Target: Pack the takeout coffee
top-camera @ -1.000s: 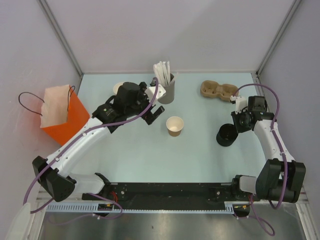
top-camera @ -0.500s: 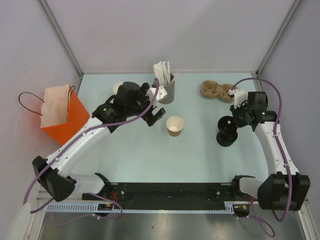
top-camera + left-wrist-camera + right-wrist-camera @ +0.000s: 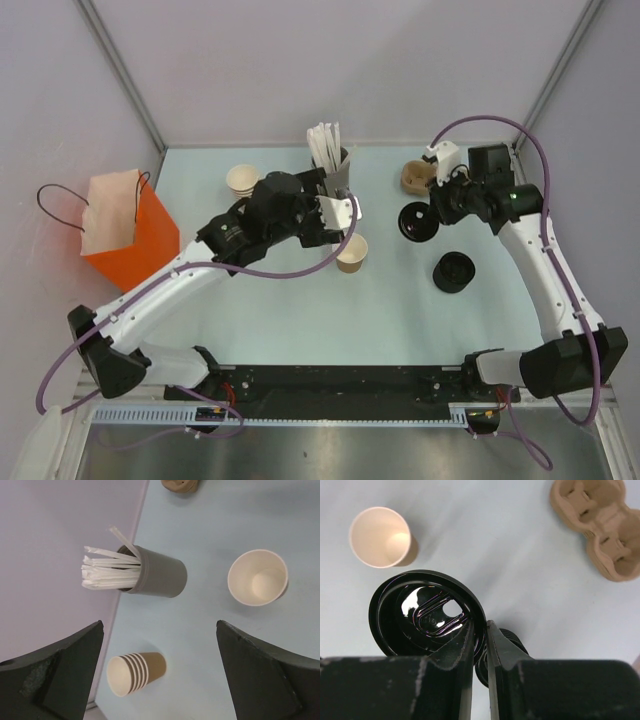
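Cup (image 3: 350, 252): small, tapered, tan, pale rim, empty, upright on surface (image 3: 300, 310). Left tool (image 3: 159, 630): released. Right tool (image 3: 479, 630): grasping black lid (image 3: 425, 612).

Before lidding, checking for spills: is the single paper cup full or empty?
Empty: the paper cup stands upright, and both wrist views show its bare pale bottom.
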Controlling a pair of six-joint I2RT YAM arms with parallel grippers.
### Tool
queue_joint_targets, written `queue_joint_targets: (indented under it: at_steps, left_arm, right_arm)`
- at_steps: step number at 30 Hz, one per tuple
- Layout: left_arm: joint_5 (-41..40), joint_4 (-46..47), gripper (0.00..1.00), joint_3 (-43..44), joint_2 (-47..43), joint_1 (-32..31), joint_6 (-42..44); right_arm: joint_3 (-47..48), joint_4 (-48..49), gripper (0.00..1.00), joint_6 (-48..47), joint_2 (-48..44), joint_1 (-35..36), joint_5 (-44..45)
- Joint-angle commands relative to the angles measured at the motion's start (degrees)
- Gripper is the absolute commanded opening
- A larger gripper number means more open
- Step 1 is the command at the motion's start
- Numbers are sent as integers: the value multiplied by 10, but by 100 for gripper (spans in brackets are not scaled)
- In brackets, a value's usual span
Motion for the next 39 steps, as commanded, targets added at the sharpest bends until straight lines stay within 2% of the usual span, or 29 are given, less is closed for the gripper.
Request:
queue_joint_targets:
  at_steps: [1, 5, 9, 11, 12, 16, 23, 29, 37, 39]
  left_arm:
    - [-79, 51, 100, -39, -37, -11, 162]
    - [-93, 121, 99, -98, -71, -20, 251]
    - [-31, 209, 100, -169, -119, -47, 363]
    - [0, 222, 100, -189, -133, -56, 381]
    - [45, 220, 99, -194, -136, -61, 394]
    - [141, 198, 99, -213, -143, -70, 421]
    - [206, 192, 99, -199, -101, -84, 416]
    - [192, 248, 99, -220, -70, -109, 453]
    - [183, 271, 100, -227, -44, -130, 478]
    - [177, 269, 95, -227, -39, -135, 480]
  right_arm:
    - [69, -32, 17, 14, 34, 19, -52]
    - [95, -33, 17, 16, 60, 40, -69]
    - [109, -42, 17, 0, 78, 58, -103]
    - [113, -45, 17, -13, 80, 62, -125]
    - [117, -54, 17, -18, 86, 64, -135]
    - [125, -71, 17, -41, 89, 63, -162]
    - [104, -68, 17, -61, 74, 64, -206]
    - [95, -69, 17, -71, 76, 64, -253]
    - [94, -84, 17, -79, 73, 79, -289]
    - [91, -86, 18, -79, 73, 87, -291]
